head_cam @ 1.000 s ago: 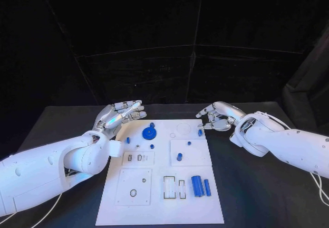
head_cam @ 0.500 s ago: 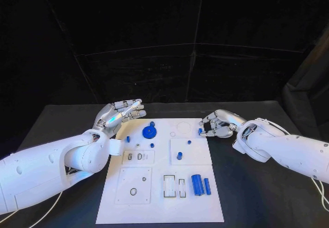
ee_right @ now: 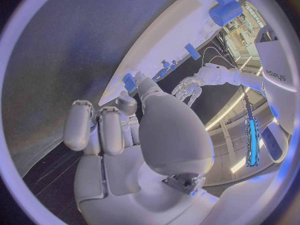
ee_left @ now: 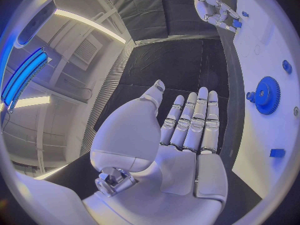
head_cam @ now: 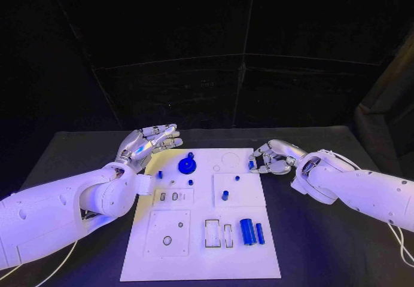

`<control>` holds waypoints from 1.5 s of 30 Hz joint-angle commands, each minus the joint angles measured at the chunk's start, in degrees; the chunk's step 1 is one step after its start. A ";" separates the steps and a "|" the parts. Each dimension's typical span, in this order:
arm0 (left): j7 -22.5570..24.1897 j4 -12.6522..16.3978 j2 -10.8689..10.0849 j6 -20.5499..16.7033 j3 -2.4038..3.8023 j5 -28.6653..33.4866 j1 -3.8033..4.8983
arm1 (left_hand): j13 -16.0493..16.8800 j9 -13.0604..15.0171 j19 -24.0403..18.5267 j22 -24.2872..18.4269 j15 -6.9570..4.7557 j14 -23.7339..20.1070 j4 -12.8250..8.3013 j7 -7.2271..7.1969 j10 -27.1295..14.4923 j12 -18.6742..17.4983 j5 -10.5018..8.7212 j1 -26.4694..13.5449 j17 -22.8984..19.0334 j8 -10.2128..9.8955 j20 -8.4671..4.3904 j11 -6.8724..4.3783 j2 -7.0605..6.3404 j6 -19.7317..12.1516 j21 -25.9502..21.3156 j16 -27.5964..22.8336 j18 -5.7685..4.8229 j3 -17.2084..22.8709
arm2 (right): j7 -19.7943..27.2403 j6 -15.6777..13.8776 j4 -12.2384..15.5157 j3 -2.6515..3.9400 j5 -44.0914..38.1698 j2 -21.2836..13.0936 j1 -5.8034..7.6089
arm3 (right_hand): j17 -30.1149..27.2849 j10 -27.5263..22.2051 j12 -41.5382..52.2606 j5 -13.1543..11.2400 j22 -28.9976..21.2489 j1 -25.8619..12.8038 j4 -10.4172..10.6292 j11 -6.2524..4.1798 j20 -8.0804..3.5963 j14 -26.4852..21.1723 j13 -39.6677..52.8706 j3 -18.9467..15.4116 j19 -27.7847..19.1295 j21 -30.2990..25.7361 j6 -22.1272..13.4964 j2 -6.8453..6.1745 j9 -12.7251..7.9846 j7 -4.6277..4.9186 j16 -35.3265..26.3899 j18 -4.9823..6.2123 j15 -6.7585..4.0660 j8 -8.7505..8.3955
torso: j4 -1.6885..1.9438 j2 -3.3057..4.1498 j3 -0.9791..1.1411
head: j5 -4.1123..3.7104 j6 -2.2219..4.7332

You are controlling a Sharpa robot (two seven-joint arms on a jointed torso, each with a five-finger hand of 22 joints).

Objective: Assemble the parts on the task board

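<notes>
Lying flat mid-table: white task board (head_cam: 200, 239). Lying flat near far end: blue gear (head_cam: 187, 165). Lying side by side near right edge: two blue cylinders (head_cam: 252, 232).

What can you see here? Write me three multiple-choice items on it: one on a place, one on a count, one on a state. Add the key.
1. Where is the blue gear?
A. On the far half of the task board
B. On the black table, off the board
C. On the board's near edge

2. How many blue cylinders lie side by side at the board's near right?
A. One
B. Two
C. Four

3. What is the left hand doing?
A. Gripping the gear
B. Holding nothing, fingers straight
C. Pressing flat on the board

Key: A, the gear sits on the white plate's far half; B, a pair lies there; B, its palm is bare.
</notes>
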 commanded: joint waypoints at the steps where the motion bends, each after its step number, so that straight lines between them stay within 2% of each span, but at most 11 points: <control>1: 0.43 0.01 0.08 0.62 0.03 -0.31 0.06 | -0.05 -0.03 -0.01 -0.03 0.11 -0.15 -0.17 3.26 -0.46 -0.38 -0.20 0.04 -0.05 -0.37 0.08 0.07 0.49 -0.34 -0.18 -0.31 -0.14 0.13 | 0.03 0.62 -0.23 0.02 0.21 0.23 0.02 | 0.19 0.06 0.36 -0.07 0.17 0.08 -0.18 -0.25 -0.10 2.25 0.16 0.23 -0.33 -0.26 0.80 0.81 0.13 -0.12 -0.10 -0.39 -0.05 0.54 | 0.01 0.03 -0.05 | 0.03 -0.02; 7: 0.41 -0.06 0.13 0.64 0.03 -0.31 0.06 | -0.05 -0.03 -0.01 -0.03 0.11 -0.15 -0.17 3.26 -0.46 -0.38 -0.20 0.04 -0.05 -0.37 0.08 0.07 0.49 -0.34 -0.18 -0.31 -0.14 0.13 | -0.20 1.00 -0.70 0.02 0.01 0.72 -0.04 | 0.54 0.42 0.81 -1.00 0.39 0.35 -0.58 -0.49 -0.27 2.35 0.57 0.94 -0.18 -0.16 2.02 1.78 0.24 -0.35 0.05 -0.43 -0.25 1.07 | -0.03 0.00 -0.02 | -0.02 -0.17; 18: 0.36 -0.21 0.19 0.69 0.02 -0.31 0.06 | -0.05 -0.03 -0.01 -0.03 0.11 -0.15 -0.17 3.26 -0.46 -0.38 -0.20 0.04 -0.05 -0.37 0.08 0.07 0.49 -0.34 -0.18 -0.31 -0.14 0.13 | -0.61 0.91 -1.09 0.03 -0.38 1.45 -0.12 | 1.02 0.92 1.45 -1.56 0.91 0.26 -0.90 -0.70 -0.44 2.47 1.14 1.63 0.12 0.07 3.29 2.47 0.27 -0.57 0.28 -0.53 -0.42 1.49 | 0.00 0.00 -0.04 | -0.13 -0.35; 22: 0.30 -0.24 0.19 0.74 0.02 -0.31 0.06 | -0.05 -0.03 -0.01 -0.03 0.11 -0.15 -0.17 3.26 -0.46 -0.38 -0.20 0.04 -0.05 -0.37 0.08 0.07 0.49 -0.34 -0.18 -0.31 -0.14 0.13 | -1.35 -0.32 -1.12 0.03 -0.61 1.49 -0.14 | 1.42 1.25 1.87 -1.92 1.26 0.42 -1.14 -0.92 -0.57 2.58 1.52 2.44 0.33 0.23 4.37 3.29 0.33 -0.82 0.50 -0.59 -0.59 1.87 | 0.01 0.00 -0.03 | -0.11 -0.42; 25: 0.27 -0.24 0.16 0.76 0.02 -0.31 0.06 | -0.05 -0.03 0.00 -0.03 0.11 -0.14 -0.35 3.24 -0.47 -0.41 -0.20 0.03 -0.04 -0.38 0.08 0.06 0.51 -0.34 -0.28 -0.37 -0.14 0.23 | -1.78 -1.72 -1.01 0.03 -0.79 1.43 -0.14 | 1.69 1.49 2.22 -3.77 1.43 1.12 -1.71 -1.34 -0.84 2.64 1.87 4.09 0.45 0.33 5.98 4.57 0.45 -1.32 0.64 -0.61 -0.92 2.44 | 0.02 -0.06 -0.04 | -0.08 -0.46; 31: 0.25 -0.22 0.00 0.75 0.02 -0.31 0.06 | -0.05 -0.03 0.00 -0.03 0.11 -0.14 -0.35 3.24 -0.47 -0.41 -0.20 0.03 -0.04 -0.38 0.08 0.06 0.51 -0.34 -0.28 -0.37 -0.14 0.23 | -2.13 -4.51 -0.22 0.04 -0.93 1.12 -0.15 | 1.91 1.85 2.69 -4.19 1.63 1.61 -2.60 -1.78 -1.22 2.69 2.36 6.23 0.57 0.43 7.48 5.46 0.50 -1.85 0.72 -0.65 -1.31 2.86 | 0.00 -0.10 -0.05 | 0.04 -0.43; 35: 0.23 -0.14 -0.16 0.71 0.02 -0.31 0.06 | -0.05 -0.03 0.00 -0.03 0.11 -0.14 -0.35 3.24 -0.47 -0.41 -0.20 0.03 -0.04 -0.38 0.08 0.06 0.51 -0.34 -0.28 -0.37 -0.14 0.23 | -2.71 -5.94 1.42 0.05 -0.95 0.61 -0.13 | 2.05 1.90 2.72 -4.28 1.71 1.55 -2.83 -1.85 -1.31 2.72 2.42 6.80 0.62 0.47 7.69 5.54 0.47 -1.91 0.79 -0.67 -1.37 2.86 | -0.01 -0.20 -0.10 | 0.15 -0.38; 39: 0.20 0.01 -0.34 0.65 0.02 -0.31 0.08 | -0.05 -0.03 0.00 -0.03 0.11 -0.14 -0.35 3.24 -0.47 -0.41 -0.20 0.03 -0.04 -0.38 0.08 0.06 0.51 -0.34 -0.28 -0.37 -0.14 0.23 | -4.72 -7.10 4.75 0.09 -0.97 -0.02 -0.05 | 2.06 1.94 2.61 -4.72 1.71 0.90 -2.87 -1.86 -1.38 2.72 2.38 7.44 0.64 0.48 7.85 5.50 0.39 -1.93 0.76 -0.68 -1.42 2.77 | 0.00 -0.35 -0.22 | 0.46 -0.31; 42: 0.18 0.11 -0.47 0.58 0.02 -0.31 0.10 | -0.05 -0.03 0.00 -0.03 0.11 -0.14 -0.35 3.24 -0.47 -0.41 -0.20 0.03 -0.04 -0.38 0.08 0.06 0.51 -0.34 -0.28 -0.37 -0.14 0.23 | -7.27 -7.54 7.67 0.11 -1.22 -0.05 0.15 | 1.97 1.98 2.44 -6.14 1.65 -0.17 -2.76 -1.88 -1.42 2.69 2.30 8.03 0.62 0.46 7.93 5.34 0.28 -1.96 0.66 -0.68 -1.43 2.58 | -0.04 -0.54 -0.39 | 0.66 -0.39; 44: 0.18 0.14 -0.51 0.58 0.02 -0.30 0.11 | -0.05 -0.03 0.01 -0.03 0.11 -0.14 -0.38 3.24 -0.47 -0.42 -0.20 0.01 -0.04 -0.37 0.08 0.05 0.51 -0.30 -0.30 -0.38 -0.14 0.25 | -8.24 -7.64 8.65 0.12 -1.39 0.15 0.29 | 1.92 1.95 2.34 -6.36 1.62 -0.37 -2.74 -1.87 -1.42 2.68 2.23 8.15 0.61 0.45 7.95 5.32 0.26 -1.96 0.61 -0.67 -1.43 2.55 | -0.01 -0.61 -0.47 | 0.78 -0.38; 45: 0.16 0.13 -0.54 0.57 0.02 -0.30 0.12 | -0.05 -0.02 0.01 -0.02 0.11 -0.14 -0.38 3.24 -0.47 -0.42 -0.20 0.01 -0.04 -0.37 0.08 0.05 0.51 -0.28 -0.30 -0.38 -0.14 0.25 | -9.75 -7.79 10.07 0.13 -1.80 0.72 0.57 | 1.76 1.86 2.13 -6.45 1.55 -0.42 -2.79 -1.87 -1.43 2.65 2.07 8.23 0.57 0.42 7.94 5.25 0.25 -1.96 0.51 -0.65 -1.43 2.52 | 0.02 -0.67 -0.54 | 0.93 -0.43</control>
